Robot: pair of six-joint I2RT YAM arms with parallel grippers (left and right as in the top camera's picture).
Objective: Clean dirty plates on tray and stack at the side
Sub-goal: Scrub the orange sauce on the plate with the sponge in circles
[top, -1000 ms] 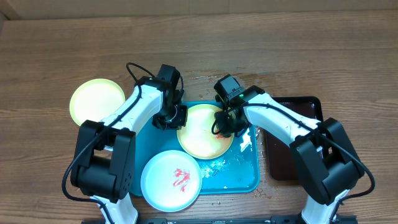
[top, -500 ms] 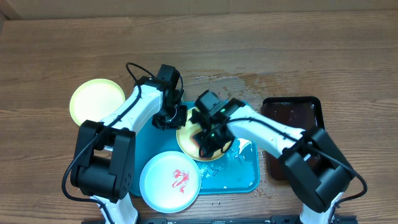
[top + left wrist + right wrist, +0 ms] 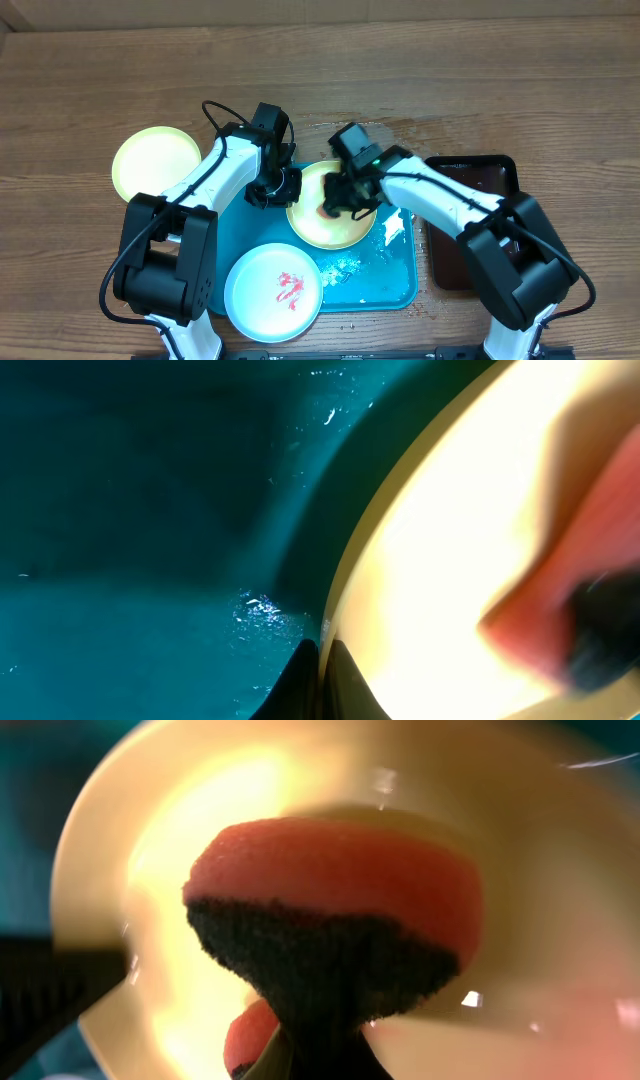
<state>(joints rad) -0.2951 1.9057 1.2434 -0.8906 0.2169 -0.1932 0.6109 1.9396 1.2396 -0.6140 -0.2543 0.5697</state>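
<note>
Overhead: my left end effector point(image 3: 282, 192) pinches the rim of the yellow-green plate point(image 3: 330, 228) on the turquoise tray point(image 3: 385, 285). My right end effector point(image 3: 336, 200) grips a sponge point(image 3: 328, 209) over that plate. The white plate point(image 3: 273, 290), marked with red, overhangs the tray's edge. A second yellow-green plate point(image 3: 155, 162) lies on the table point(image 3: 500, 80).

Left wrist: my fingers are clamped on the plate's rim.

Right wrist: my fingers pinch the sponge's dark side.
</note>
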